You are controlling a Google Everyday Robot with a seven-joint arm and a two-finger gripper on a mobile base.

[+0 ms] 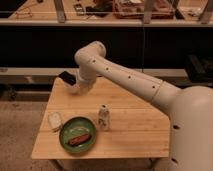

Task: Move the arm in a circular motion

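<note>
The arm is large, glossy white, with small dark dots; it reaches from the lower right up and left over the wooden table. Its elbow joint bends down toward the far left part of the table. The white gripper hangs at the arm's end, above the table's back left corner, apart from the objects on the table.
A green plate with a brownish food item sits at the table's front left. A small white bottle stands beside it. A pale object lies left of the plate. A dark counter and shelf run behind.
</note>
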